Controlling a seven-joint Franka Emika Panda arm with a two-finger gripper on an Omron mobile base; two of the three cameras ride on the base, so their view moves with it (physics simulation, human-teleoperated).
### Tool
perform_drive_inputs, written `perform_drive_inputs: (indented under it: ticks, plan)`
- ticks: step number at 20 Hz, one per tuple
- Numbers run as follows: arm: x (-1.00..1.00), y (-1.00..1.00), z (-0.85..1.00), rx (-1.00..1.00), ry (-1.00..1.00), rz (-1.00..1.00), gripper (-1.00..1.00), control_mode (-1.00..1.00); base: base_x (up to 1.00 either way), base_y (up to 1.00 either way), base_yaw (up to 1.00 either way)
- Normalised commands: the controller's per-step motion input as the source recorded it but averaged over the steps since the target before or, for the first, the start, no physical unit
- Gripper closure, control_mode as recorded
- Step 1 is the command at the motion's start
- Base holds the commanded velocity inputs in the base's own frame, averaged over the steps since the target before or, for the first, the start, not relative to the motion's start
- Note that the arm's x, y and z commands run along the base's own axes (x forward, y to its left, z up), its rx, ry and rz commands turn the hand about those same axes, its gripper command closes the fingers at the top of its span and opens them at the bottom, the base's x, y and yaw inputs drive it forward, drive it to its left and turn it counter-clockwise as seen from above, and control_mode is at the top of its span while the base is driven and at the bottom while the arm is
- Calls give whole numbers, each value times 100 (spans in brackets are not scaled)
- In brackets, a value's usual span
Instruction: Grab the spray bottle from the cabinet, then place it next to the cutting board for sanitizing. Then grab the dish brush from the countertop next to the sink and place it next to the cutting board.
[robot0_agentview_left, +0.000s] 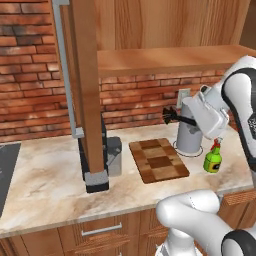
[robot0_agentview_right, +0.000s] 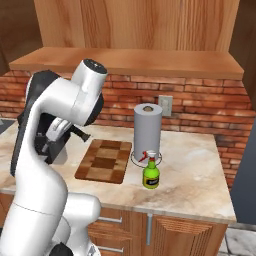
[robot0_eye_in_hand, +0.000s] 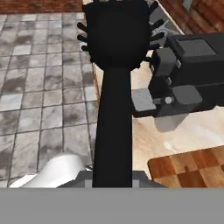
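The dish brush (robot0_eye_in_hand: 114, 65) is all black; the cutting board (robot0_agentview_left: 158, 160) is checkered in light and dark brown blocks. The spray bottle (robot0_agentview_right: 150, 171) is lime green with a black label, red trigger and white nozzle. The surface (robot0_agentview_left: 45, 192) is beige marbled stone, backed by a red brick wall (robot0_agentview_left: 30, 65).

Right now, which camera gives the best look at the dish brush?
The hand view: the dish brush runs up the frame's middle, black handle and bristle head large. The left base view shows its bristles small beside the paper towel roll; the right base view shows a dark handle.
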Motion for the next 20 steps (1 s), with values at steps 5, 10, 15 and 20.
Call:
perform_drive_inputs:
  ticks: [5,10,15,20]
  plan:
    - [5,0,-70,-25,18,18,100,-100,0,0,0]
    - [0,1,-72,-25,15,15,100,-100,0,0,0]
    - [0,1,-60,-13,9,11,100,-100,0,0,0]
    - [10,2,-54,0,3,2,100,-100,0,0,0]
